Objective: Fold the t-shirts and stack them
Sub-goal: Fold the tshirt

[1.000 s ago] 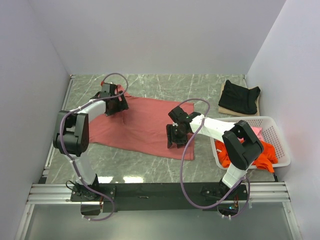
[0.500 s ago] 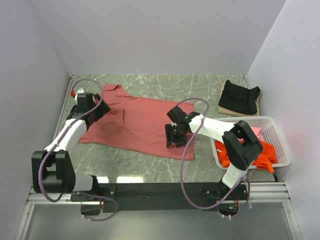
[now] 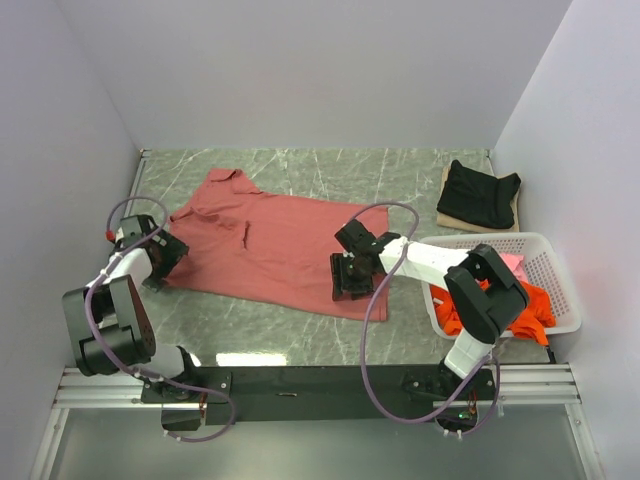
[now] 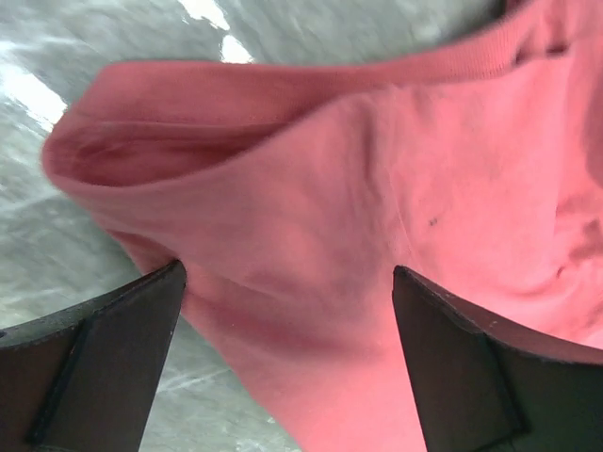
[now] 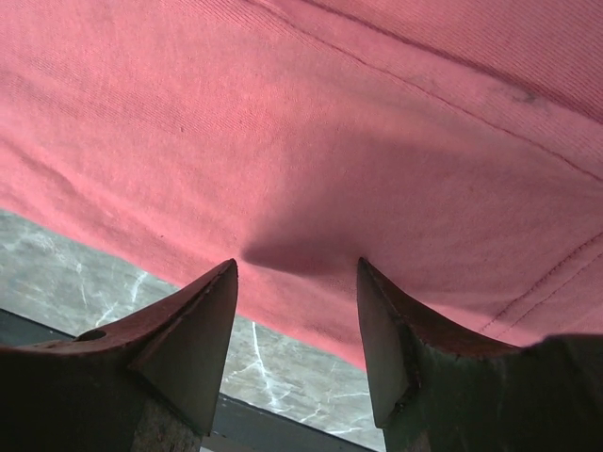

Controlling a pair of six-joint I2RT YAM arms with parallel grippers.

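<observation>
Flattening is judged underway: red shirt (image 3: 280, 245) seemingly pinned by the half-open right claw (image 3: 350, 283), left claw (image 3: 165, 256) held wide and empty; a corner grasp is needed next.

Lab test cell — white walls (image 3: 300, 70), marble tabletop (image 3: 390, 165)

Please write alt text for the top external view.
A red shirt lies spread on the table, open left pincer at its left edge, right pincer on its right side. A black shirt lies far right; a basket holds an orange shirt and a pink shirt.
</observation>
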